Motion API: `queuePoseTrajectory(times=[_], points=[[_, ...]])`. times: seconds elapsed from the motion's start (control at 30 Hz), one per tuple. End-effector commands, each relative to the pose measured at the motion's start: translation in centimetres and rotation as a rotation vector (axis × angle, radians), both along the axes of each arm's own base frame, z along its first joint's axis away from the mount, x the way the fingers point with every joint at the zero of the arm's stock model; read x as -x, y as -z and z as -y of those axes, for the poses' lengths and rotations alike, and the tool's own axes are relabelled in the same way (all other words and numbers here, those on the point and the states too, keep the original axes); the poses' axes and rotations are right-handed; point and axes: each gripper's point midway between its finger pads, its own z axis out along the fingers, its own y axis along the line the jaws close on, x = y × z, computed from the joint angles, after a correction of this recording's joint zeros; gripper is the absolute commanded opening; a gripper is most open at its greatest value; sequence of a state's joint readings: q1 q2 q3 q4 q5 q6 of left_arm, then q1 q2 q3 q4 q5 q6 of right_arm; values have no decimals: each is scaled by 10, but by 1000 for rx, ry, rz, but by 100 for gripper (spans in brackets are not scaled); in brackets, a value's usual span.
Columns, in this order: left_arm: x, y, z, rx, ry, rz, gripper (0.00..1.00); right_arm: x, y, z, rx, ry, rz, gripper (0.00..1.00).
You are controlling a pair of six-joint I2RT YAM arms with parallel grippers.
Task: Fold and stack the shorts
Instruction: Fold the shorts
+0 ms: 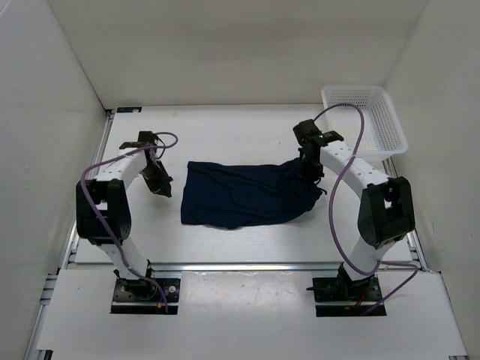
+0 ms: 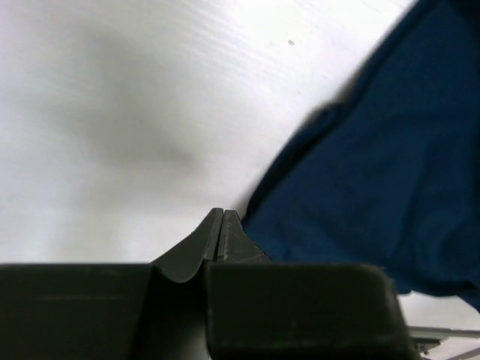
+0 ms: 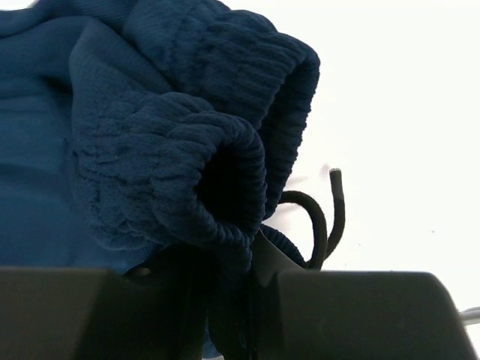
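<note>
While the right gripper [image 1: 309, 172] pinches the shorts [image 1: 244, 195], the left gripper [image 2: 223, 225] sits closed, empty. A one-sided pull could bunch them.

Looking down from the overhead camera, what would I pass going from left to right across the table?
left gripper → shorts → white basket

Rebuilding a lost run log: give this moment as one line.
shorts: spread on table | left end effector: shut, empty, beside shorts' edge | right end effector: shut on shorts' waistband
</note>
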State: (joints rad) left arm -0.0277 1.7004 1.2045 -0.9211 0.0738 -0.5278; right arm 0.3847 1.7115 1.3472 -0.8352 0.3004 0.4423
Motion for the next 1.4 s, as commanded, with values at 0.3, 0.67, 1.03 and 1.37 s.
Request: queuePoseTrajectory(times=[0.3,0.67,1.03,1.37], points=[[-16,39,37,4,40,-27,10,-5,-75,-68,-41,-66,127,1],[-10,46,40,2,49,-45,10,-5,-87,-192,-131,-209,142,1],[-10,49,38,-8,48,-53,10,-7,-62,-287,-245,-301,110,1],[-19,13,12,52,-17,30,13,10,-115,-345,-634,-445,164,76]])
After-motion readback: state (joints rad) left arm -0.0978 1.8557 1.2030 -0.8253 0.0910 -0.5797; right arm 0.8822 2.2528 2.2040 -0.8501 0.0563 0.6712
